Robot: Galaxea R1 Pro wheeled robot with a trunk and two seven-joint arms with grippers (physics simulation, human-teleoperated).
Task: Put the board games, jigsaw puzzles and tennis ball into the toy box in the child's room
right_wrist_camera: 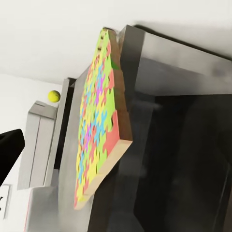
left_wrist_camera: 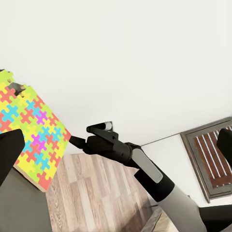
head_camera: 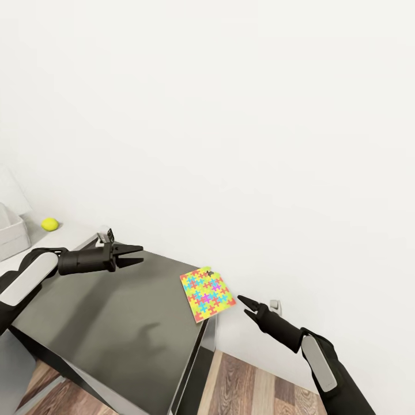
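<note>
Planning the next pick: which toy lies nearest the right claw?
The jigsaw puzzle at the dark desk corner lies just ahead of the right claw; the tennis ball sits far off.

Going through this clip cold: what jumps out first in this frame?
The bright jigsaw puzzle grabs the eye, lying at the far right corner of the dark-grey table section, its edge overhanging. The right gripper points at it from the right with nothing in it, while the left gripper hovers over the dark top. Far left, the tennis ball sits on the lighter desk beside the toy box.
</note>
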